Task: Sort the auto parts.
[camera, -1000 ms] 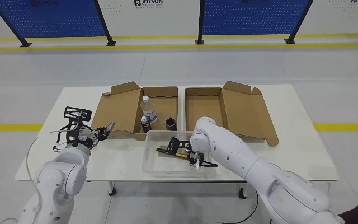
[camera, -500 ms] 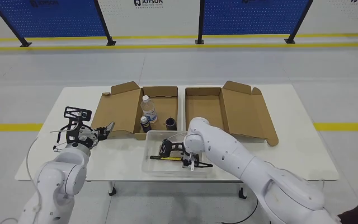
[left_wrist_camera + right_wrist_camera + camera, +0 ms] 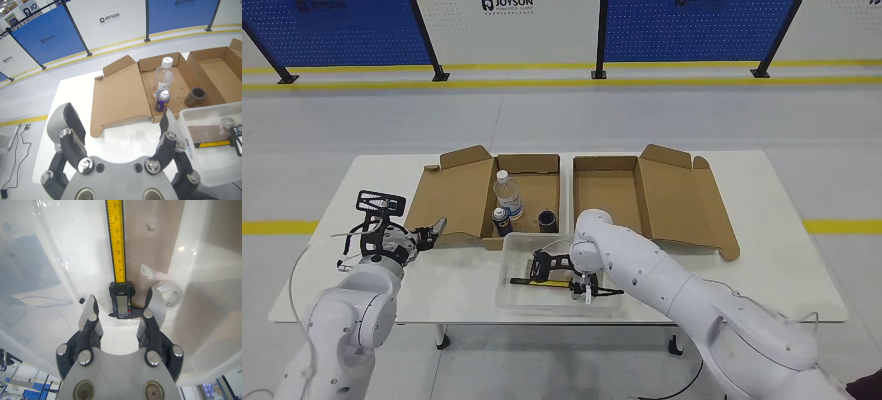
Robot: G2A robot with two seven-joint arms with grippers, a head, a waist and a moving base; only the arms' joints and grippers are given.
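Right gripper, jaws apart, hung inside the clear plastic bin, over the black head of a yellow-scaled caliper. The caliper lay flat on the bin floor beside a flat metal ring. Left gripper was spread wide above the white table.

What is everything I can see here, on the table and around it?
table: 1, white, middle of the floor
left box: 1, brown, open, table's far side
right box: 1, brown, open, beside the left box
bottle: 1, clear, upright in left box
spray can: 1, blue, upright in left box
cylinder: 1, dark, in left box
bin: 1, clear, table's near edge
caliper: 1, yellow and black, in bin
ring: 1, silver, in bin
panels: several, blue and white, behind table
left gripper: 1, open, above the table
right gripper: 1, open, over caliper
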